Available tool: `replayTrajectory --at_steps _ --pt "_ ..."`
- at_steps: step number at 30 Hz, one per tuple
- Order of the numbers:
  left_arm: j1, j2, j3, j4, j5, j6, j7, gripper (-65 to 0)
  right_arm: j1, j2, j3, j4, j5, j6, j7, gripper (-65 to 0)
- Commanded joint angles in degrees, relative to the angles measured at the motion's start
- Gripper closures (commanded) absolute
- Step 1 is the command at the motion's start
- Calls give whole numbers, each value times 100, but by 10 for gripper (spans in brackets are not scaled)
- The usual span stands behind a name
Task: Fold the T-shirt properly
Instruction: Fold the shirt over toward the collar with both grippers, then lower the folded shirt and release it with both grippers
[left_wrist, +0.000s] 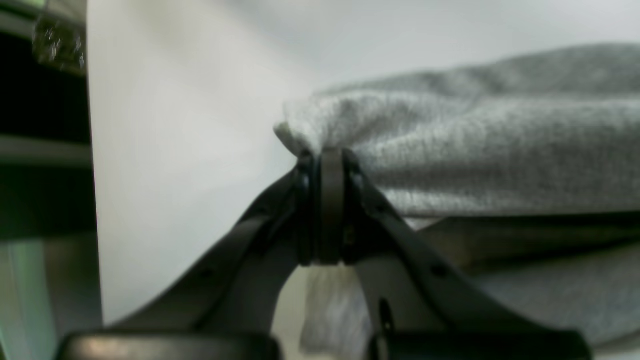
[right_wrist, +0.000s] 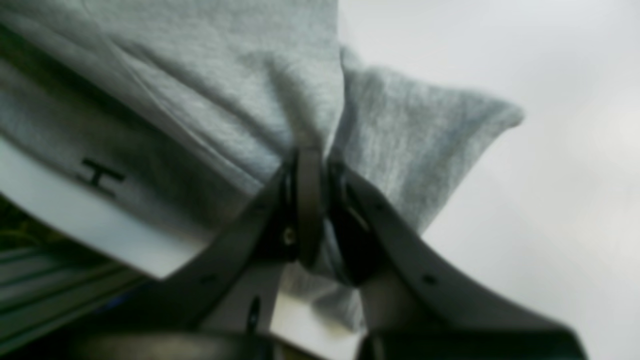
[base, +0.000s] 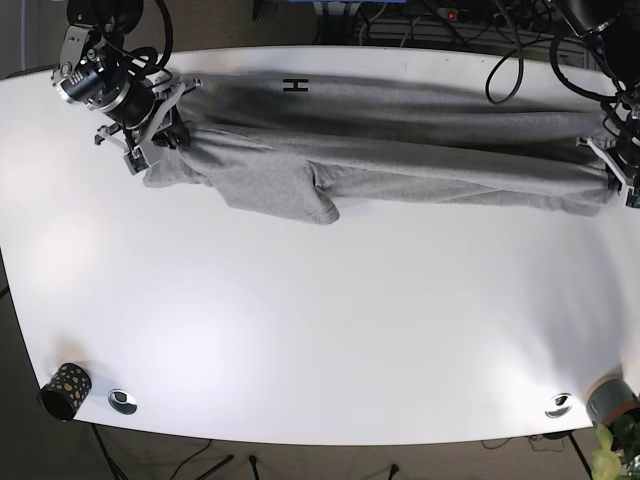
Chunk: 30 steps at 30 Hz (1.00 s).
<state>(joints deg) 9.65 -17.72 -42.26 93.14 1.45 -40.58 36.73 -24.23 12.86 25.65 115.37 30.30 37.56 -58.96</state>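
T-shirt (base: 400, 150), grey, is stretched taut along the table's (base: 320, 330) far edge between 2 arms. Left gripper (left_wrist: 322, 155) is clamped on one bunched end, right gripper (right_wrist: 310, 160) on the other. Risk: each pinch holds only a small wad, so more tension could pull fabric free, or uneven motion could skew the fold.

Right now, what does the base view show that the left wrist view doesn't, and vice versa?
Unlike the left wrist view, the base view shows the whole grey T-shirt stretched along the table's far side between both arms, the right end effector, the black H mark and a dotted cup at the near corner. Only the left wrist view shows the left end effector shut on bunched fabric up close. Both show the shirt and white tabletop.
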Motion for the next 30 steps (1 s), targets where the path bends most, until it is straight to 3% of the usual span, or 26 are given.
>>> replayTrajectory --at_steps 1,8,10,13,15,18,19,22,30 --pt "42 -149 -51 123 0 58 -64 0 -113 28 42 107 51 20 89 0" --pt "428 -158 -60 105 17 58 -64 -6 -316 -51 42 63 -11 11 98 0" --pt "472 -158 -33 88 26 58 -64 -18 -316 -86 50 63 -160 11 98 -52" --pt "499 -158 -25 88 193 58 -64 -142 -307 -209 50 63 -494 11 98 -254" --pt "490 -141 -16 88 369 58 -64 -290 -307 -288 50 80 -600 29 107 -392" --pt "490 -141 134 123 413 58 -64 -454 -289 -288 50 98 -600 72 107 -471" --pt "490 -149 169 132 413 58 -64 -479 -280 -297 50 98 -600 72 116 -472" --pt "472 -141 204 352 404 58 -73 -468 -140 -306 42 98 -512 81 116 -472" --pt "411 -114 591 1072 -132 58 -64 -433 238 -297 -2 45 543 72 98 -472"
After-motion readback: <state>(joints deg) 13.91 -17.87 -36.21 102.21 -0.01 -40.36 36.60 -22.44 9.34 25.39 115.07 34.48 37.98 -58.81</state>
